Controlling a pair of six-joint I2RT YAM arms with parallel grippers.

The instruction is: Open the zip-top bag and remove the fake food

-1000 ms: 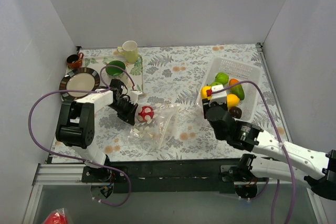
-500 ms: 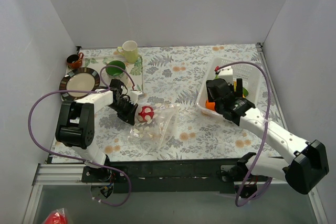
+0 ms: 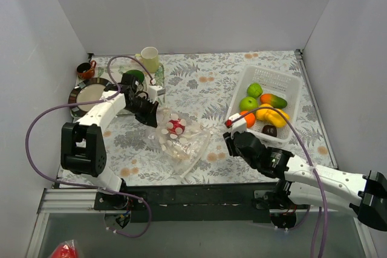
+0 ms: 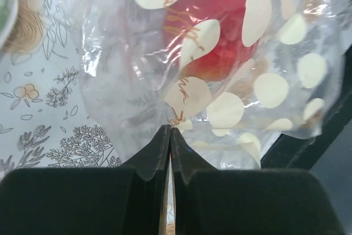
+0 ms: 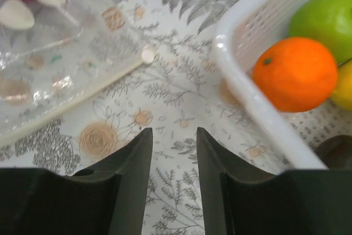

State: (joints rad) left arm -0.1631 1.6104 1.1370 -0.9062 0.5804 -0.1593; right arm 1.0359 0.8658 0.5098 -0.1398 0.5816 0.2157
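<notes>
**One piece left in the bag**

Nearest me, my right tool (image 5: 171, 136) hangs low over the surface (image 5: 181, 70), fingers spread and nothing between them. It sits in the gap between the zip-top bag (image 3: 181, 143) and the white basket (image 3: 279, 81). The bag is left of centre and partly lifted, and my left tool (image 4: 169, 131) is pressed together on a fold of its clear film. Inside I can see a round, red fake fruit. Farther off to the right, the basket holds the fake food (image 3: 273, 99): green, orange, yellow and one dark piece. I'd judge the job mostly done, with only the red fruit left to come out. Whether the zip seal is fully open, I cannot tell.
</notes>
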